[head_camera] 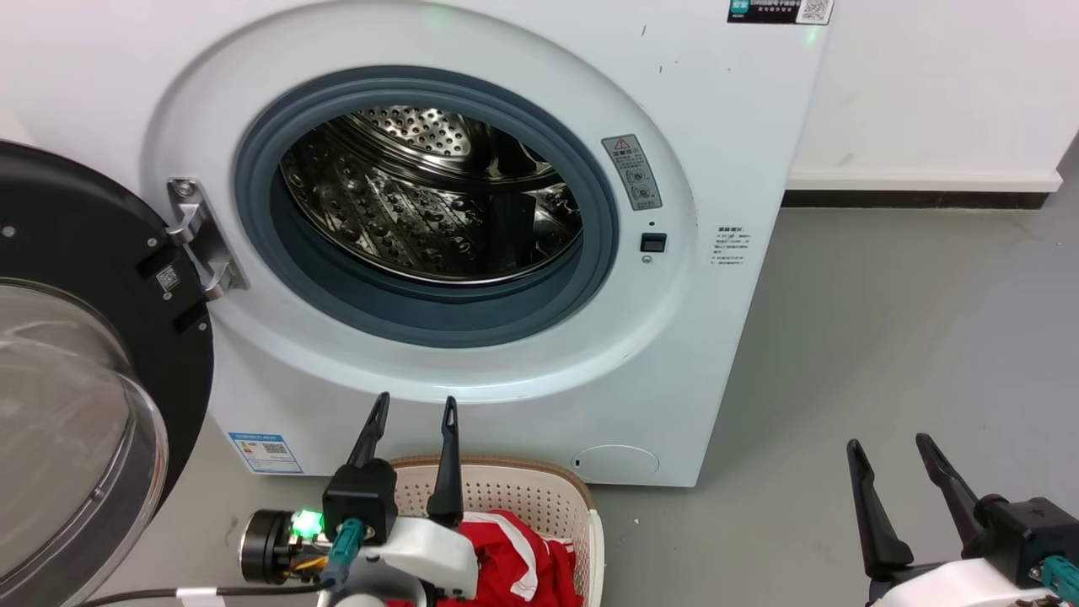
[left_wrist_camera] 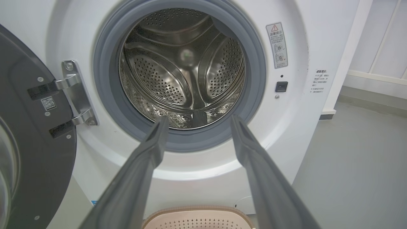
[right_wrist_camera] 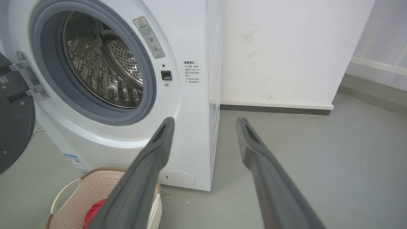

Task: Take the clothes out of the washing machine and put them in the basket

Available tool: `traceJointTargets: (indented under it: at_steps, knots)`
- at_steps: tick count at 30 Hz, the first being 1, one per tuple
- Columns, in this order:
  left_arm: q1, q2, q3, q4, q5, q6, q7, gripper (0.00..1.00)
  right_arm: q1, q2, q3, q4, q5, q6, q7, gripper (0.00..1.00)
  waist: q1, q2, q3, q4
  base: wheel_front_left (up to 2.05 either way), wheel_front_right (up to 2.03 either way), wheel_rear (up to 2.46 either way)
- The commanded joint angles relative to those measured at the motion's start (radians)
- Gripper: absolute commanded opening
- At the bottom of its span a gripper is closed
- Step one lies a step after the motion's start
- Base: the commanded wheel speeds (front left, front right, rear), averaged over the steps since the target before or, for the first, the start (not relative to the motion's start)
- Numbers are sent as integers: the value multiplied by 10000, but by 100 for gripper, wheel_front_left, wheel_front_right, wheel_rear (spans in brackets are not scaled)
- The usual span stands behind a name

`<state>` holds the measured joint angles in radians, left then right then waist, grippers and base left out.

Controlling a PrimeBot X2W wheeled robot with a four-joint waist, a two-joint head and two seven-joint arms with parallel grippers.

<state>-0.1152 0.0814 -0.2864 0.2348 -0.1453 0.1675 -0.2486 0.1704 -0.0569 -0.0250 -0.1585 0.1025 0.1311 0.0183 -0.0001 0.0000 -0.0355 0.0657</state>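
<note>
Washing machine [head_camera: 472, 371]: white front-loader, takes up most of the head view and stands on a grey floor [head_camera: 885, 337] against a white wall [head_camera: 927, 84].

Door [head_camera: 76, 354]: dark, with a clear glass bowl, swung fully open to the left on a metal hinge [head_camera: 198, 240].

Porthole: a grey gasket [head_camera: 421, 316] rings the steel drum [head_camera: 430, 194]. Perforated wall and lifter ribs show bare and shiny in the left wrist view.

Basket [head_camera: 514, 493]: cream, perforated, brown woven-look rim. It sits on the floor just in front of the machine, below the porthole. Its near part is hidden behind the left wrist.

Clothes [head_camera: 523, 565]: red fabric with white stripe trim, lying bunched inside the basket and partly covered by the left arm. A corner of red shows in the basket in the right wrist view.

Left gripper [head_camera: 416, 399]: fingers moderately spread with nothing between them, held over the basket's far rim, tips pointing up at the machine front under the porthole. A green light [head_camera: 308, 523] glows on the wrist.

Right gripper [head_camera: 888, 440]: fingers likewise spread and holding nothing, over bare floor to the right of the machine, well apart from the basket.

Small items: warning label [head_camera: 632, 173] right of the gasket, blue sticker [head_camera: 265, 453] low left, round service flap [head_camera: 615, 461] low right.
</note>
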Motion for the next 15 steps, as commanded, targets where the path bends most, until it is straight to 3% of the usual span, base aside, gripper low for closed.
traceJointTargets:
  at_steps: [1,15]
  knots:
    - [286,5,-79,-292,30,80,117,100,199,67,-51,-69,-37,-7,-12,100,1,0,-21,77,0,0,0]
    - [907,123,-289,-1257,3,267,683,100,169,82,-88,-194,57,-7,2,100,1,0,118,182,0,0,0]
